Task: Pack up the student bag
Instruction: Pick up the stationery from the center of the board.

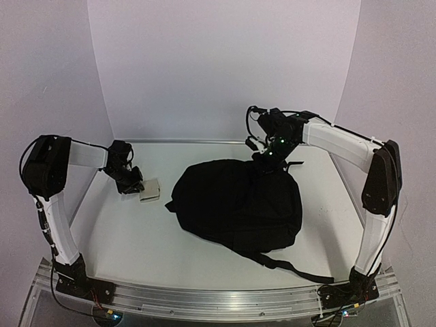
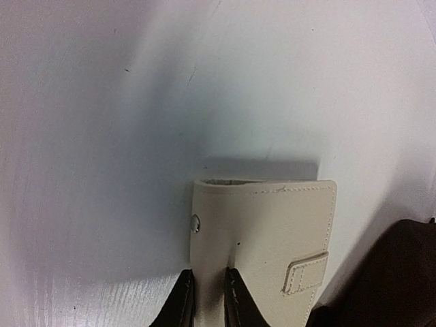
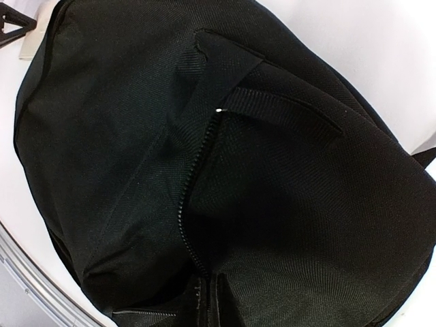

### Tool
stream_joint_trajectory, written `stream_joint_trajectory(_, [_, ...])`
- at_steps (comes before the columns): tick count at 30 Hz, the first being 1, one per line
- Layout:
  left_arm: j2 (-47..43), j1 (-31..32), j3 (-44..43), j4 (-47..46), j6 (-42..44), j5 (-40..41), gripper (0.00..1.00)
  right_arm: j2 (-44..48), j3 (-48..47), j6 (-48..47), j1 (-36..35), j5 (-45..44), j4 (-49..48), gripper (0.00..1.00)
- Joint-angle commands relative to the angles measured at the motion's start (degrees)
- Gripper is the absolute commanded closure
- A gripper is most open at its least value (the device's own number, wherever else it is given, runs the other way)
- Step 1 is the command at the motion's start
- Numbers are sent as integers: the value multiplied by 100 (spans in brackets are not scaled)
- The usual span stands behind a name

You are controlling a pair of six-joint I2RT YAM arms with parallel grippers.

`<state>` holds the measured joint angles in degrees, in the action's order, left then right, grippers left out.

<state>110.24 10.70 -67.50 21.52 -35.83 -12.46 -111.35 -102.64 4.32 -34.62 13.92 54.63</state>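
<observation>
While the bag lay in the middle of the table, a rounded black mound of soft fabric with one strap trailing toward the near edge, my arms stood at either side of it. My left gripper was down on a small cream case just left of the bag. My right gripper met the bag's far rim.

From overhead the case was only a pale lump. My left wrist view gave it shape: flat and rectangular, with a smooth leather-like skin, stitched edges, a metal snap near one side and a stitched tab. My two fingers stood close together there, clamped on a narrow strip of the case's near edge. A dark corner of the bag showed at the lower right.

My right wrist view filled with coarse black weave, which the overhead view flattened to plain black. A zip ran down a seam, and a webbing loop crossed the top. My right fingers were pressed together, black on black; whether they pinched the zip I could not tell.
</observation>
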Motion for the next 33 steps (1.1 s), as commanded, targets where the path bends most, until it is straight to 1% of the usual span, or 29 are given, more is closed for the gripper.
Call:
stream_joint_trajectory(1, [210,14,-58,493,59,304,97,42,-354,-68,101,113,174,100])
stream_joint_trajectory(2, [176,14,-73,496,64,297,99,34,-406,-63,104,173,200,100])
stream_joint_trajectory(6, [-251,24,-98,484,125,216,100,32,-590,-46,113,361,276,100])
stream_joint_trajectory(12, [-1316,26,-53,463,212,-43,100,82,-654,13,139,534,311,100])
stream_joint_trajectory(16, [-1942,126,70,272,186,-572,100,94,-652,39,149,619,315,100])
stream_joint_trajectory(19, [-2354,326,105,94,189,-907,100,80,-644,77,186,631,312,100])
stream_joint_trajectory(22, [-2645,583,175,-351,28,-1451,100,68,-669,142,246,662,327,100])
stream_joint_trajectory(25, [-2692,991,114,-780,-194,-1901,100,61,-693,224,308,710,338,100])
stream_joint_trajectory(28, [-2519,1365,50,-1388,-470,-2224,100,45,-738,295,347,798,334,100])
stream_joint_trajectory(33, [-1836,2065,-332,-2051,-642,-2426,100,-7,-878,405,452,919,327,100])
